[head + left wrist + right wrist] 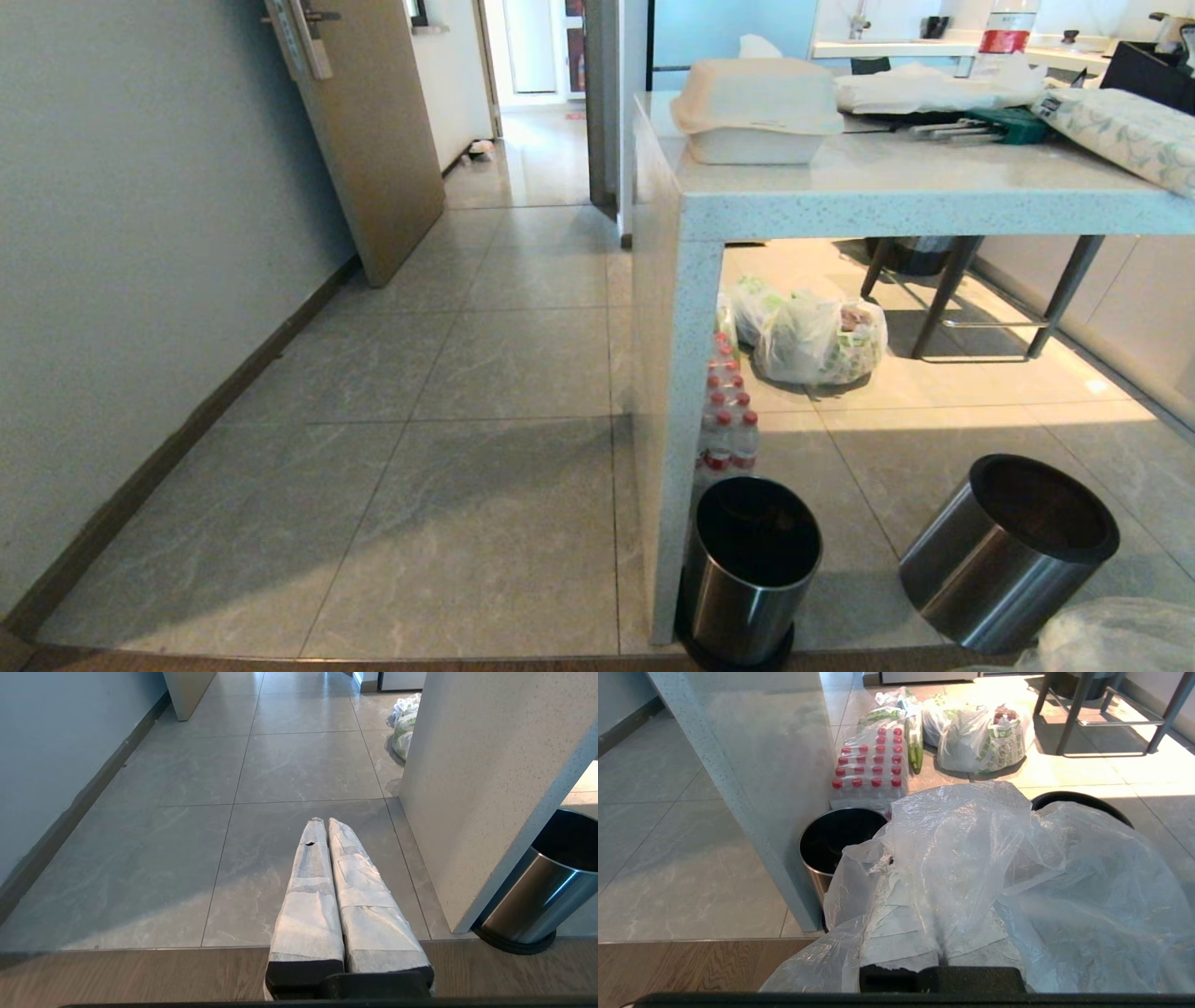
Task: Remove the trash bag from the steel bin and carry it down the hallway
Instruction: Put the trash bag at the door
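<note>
My right gripper point(920, 858) is shut on the trash bag point(1064, 896), a thin, crinkly, clear plastic bag draped over its taped fingers. The bag shows in the head view's bottom right corner point(1111, 635). Just beyond the bag stands the steel bin point(1008, 551), leaning, with a wide black ring around its top point(1083, 800); its inside looks dark and bare. My left gripper point(325, 820) is shut with nothing in it, low over the floor. The hallway point(485, 373), with grey marbled tiles, runs ahead on the left past an open door point(373, 140).
A second steel bin point(747, 560) stands against the speckled table leg point(667, 373). Behind it sit a pack of red-capped bottles point(728, 420) and white-and-green bags point(812, 336). Stool legs point(943, 289) stand further right. The wall and its dark skirting point(187, 420) line the left side.
</note>
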### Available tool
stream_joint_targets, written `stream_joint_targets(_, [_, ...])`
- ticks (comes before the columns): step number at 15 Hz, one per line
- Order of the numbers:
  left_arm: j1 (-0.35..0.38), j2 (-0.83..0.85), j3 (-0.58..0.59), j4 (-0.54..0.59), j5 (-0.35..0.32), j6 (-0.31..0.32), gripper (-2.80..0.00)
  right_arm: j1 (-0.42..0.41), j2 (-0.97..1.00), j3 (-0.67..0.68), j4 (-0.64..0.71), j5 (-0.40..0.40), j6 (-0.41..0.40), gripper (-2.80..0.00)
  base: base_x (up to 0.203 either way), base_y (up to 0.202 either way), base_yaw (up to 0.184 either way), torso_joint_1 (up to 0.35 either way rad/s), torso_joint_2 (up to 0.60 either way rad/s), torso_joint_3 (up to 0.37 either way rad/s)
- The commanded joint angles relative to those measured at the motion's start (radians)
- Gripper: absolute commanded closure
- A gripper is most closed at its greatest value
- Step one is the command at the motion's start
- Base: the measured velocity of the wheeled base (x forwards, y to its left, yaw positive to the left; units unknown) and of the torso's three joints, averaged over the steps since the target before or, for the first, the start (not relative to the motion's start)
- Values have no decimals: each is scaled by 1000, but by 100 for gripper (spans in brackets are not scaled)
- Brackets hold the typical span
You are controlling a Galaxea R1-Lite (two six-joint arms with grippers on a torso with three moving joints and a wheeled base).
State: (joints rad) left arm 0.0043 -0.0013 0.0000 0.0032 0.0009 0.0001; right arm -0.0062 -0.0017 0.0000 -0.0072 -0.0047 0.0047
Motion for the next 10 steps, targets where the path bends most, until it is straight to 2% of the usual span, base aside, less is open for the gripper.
stream_joint_targets(1, [0, 1, 2, 0, 1, 4, 0, 0, 0, 2, 0, 0, 0, 0, 0, 0, 0, 4, 1, 43])
stream_joint_targets(8, [0, 1, 3, 1, -1, 0, 0, 0, 0, 3, 0, 0, 0, 0, 0, 0, 0, 0, 0, 0])
stream_joint_targets(10, [0, 1, 3, 1, -1, 0, 0, 0, 0, 2, 0, 0, 0, 0, -4, 98, -1, 2, -2, 6])
